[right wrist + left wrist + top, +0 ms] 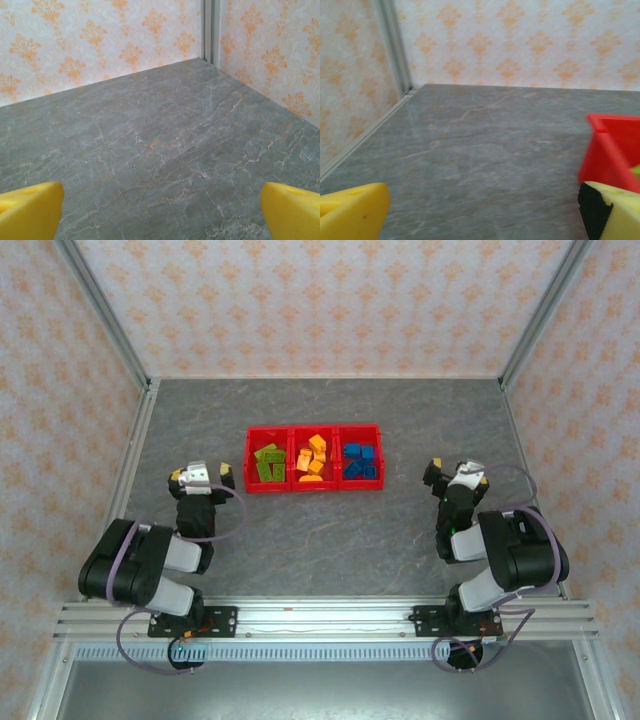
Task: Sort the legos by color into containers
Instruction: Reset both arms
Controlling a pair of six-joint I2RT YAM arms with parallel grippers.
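Bases (pixel 190 622) first, bolted at the near rail, with both arms folded low on my side of the table (pixel 320 540). My left gripper (pixel 202 474) sits just off the left end of the tray (pixel 314 428), yellow fingers (pixel 350 212) spread wide and nothing between them. On its wrist view I catch a red tray corner at the right, just beyond one pad. My right gripper (pixel 457 473) mirrors that off the right end, fingers (pixel 292 212) wide apart as well, bare grey table between them. That tray lies mid-table between the two grippers, three compartments in a row. Green bricks (pixel 268 463) in the left one, orange bricks (pixel 313 458) in the middle, blue bricks (pixel 360 462) in the right. Every brick I can see lies inside a compartment, each colour to itself, and neither gripper touches the tray
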